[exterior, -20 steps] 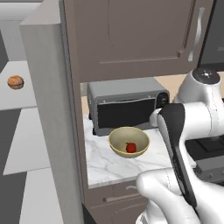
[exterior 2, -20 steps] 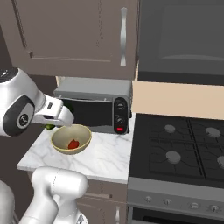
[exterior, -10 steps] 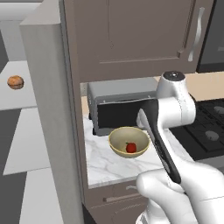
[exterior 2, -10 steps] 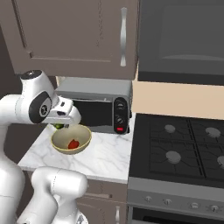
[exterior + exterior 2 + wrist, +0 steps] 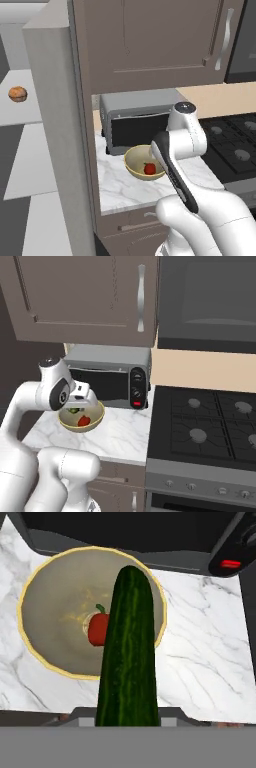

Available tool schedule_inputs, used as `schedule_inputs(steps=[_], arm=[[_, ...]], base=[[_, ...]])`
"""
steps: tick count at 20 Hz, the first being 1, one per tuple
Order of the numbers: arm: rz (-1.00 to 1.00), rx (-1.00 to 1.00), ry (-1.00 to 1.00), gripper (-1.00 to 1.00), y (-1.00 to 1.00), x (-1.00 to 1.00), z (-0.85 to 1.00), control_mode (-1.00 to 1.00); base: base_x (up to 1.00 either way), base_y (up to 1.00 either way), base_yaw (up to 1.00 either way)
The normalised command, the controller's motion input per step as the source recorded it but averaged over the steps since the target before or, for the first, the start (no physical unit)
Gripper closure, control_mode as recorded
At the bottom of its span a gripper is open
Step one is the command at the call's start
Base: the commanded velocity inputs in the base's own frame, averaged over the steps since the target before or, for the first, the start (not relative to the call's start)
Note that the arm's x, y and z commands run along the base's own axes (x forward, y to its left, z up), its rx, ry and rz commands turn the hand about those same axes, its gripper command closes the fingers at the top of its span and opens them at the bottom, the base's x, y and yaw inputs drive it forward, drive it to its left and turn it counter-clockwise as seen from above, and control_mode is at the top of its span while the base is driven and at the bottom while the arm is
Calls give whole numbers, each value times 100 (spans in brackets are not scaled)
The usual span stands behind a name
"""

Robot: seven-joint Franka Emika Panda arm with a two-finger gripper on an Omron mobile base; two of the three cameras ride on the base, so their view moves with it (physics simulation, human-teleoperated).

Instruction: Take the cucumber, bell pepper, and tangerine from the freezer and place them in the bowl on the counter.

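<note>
In the hand view we see the slim dark green cucumber (image 5: 128, 647) rising from six o'clock toward twelve, its far tip over the round pale yellow-olive bowl (image 5: 41, 597); the fingertips are hidden beneath it, so we cannot tell how wide the two-finger gripper (image 5: 76, 404) stands, though the cucumber appears to be carried in it. The small glossy red bell pepper (image 5: 98, 628) lies at the bowl's centre, just at nine o'clock of the cucumber. The bowl sits on the white marble counter (image 5: 205, 647), with the grey microwave (image 5: 107, 376) at its twelve o'clock. From the left base view, the orange-tan tangerine (image 5: 17, 94) rests on a pale grey shelf (image 5: 20, 107) of the grey freezer (image 5: 55, 115), well apart from the bowl at nine o'clock.
</note>
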Motion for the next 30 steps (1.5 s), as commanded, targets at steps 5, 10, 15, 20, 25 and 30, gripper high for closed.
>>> schedule_inputs(steps=[5,10,15,20,25,30], arm=[[12,0,3,100,0,48,-42,-100],[10,0,1,100,1,28,-34,-100],[7,0,2,100,3,10,-26,-100],[5,0,0,100,0,7,-24,-100],[2,0,0,100,0,9,-22,-100],[1,0,0,100,1,9,-14,-100]], base=[[0,0,0],[0,0,0],[0,0,0],[0,0,0],[0,0,0],[0,0,0]])
